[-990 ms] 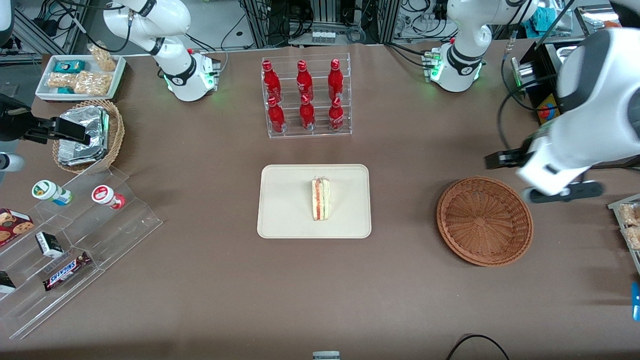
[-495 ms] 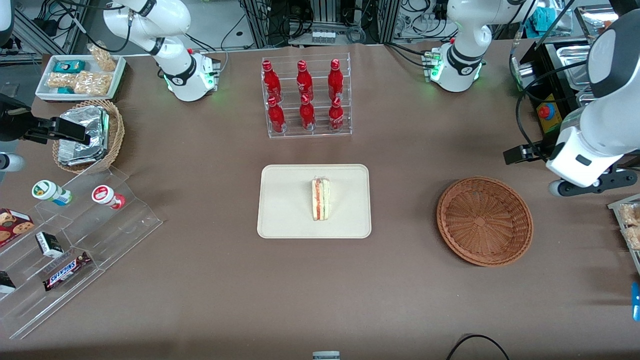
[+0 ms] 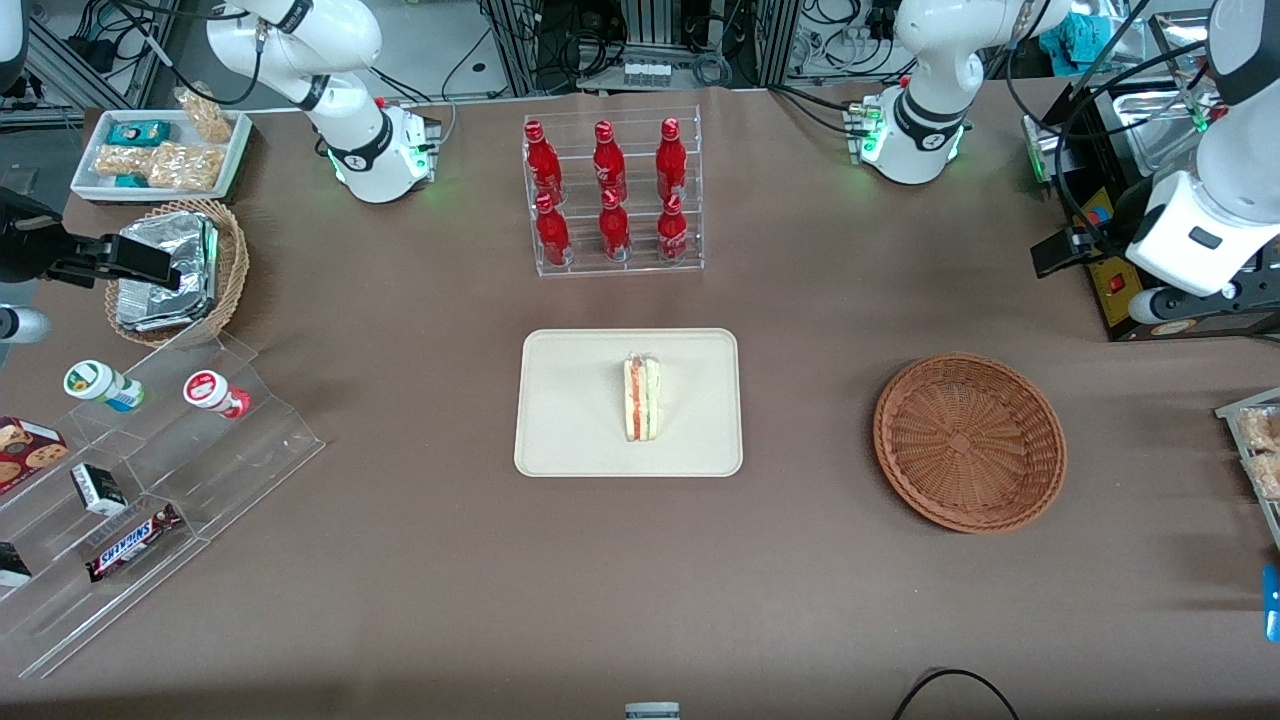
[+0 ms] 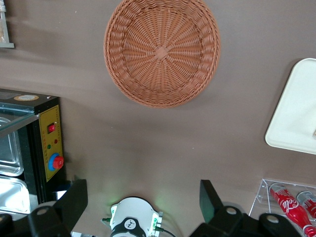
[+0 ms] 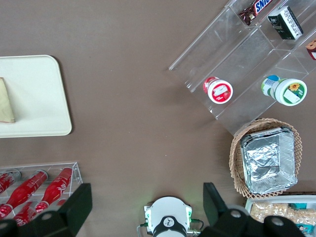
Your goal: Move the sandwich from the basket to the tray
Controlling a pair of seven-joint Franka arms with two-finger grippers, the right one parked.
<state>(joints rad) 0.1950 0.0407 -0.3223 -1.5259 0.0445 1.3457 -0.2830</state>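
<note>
The sandwich (image 3: 641, 399) lies on the cream-beige tray (image 3: 565, 410) at the table's middle, its red and green layers facing up. It also shows on the tray (image 5: 34, 94) in the right wrist view (image 5: 6, 106). The reddish-brown wicker basket (image 3: 968, 440) is empty and sits toward the working arm's end of the table. My left gripper (image 3: 1205, 303) hangs high above the table's edge at that end, farther from the front camera than the basket, open and empty. In the left wrist view my gripper (image 4: 142, 200) looks down on the basket (image 4: 162, 52) and a corner of the tray (image 4: 296, 118).
A clear rack of red bottles (image 3: 612, 195) stands farther from the front camera than the tray. A black control box (image 3: 1095, 215) sits under the gripper. A tan basket with foil packets (image 3: 170, 270), a white snack tray (image 3: 160, 150) and clear shelves (image 3: 150, 470) lie toward the parked arm's end.
My left gripper has moved away from above the basket's rim, rising and going farther from the front camera toward the table's end. The sandwich and basket have not moved.
</note>
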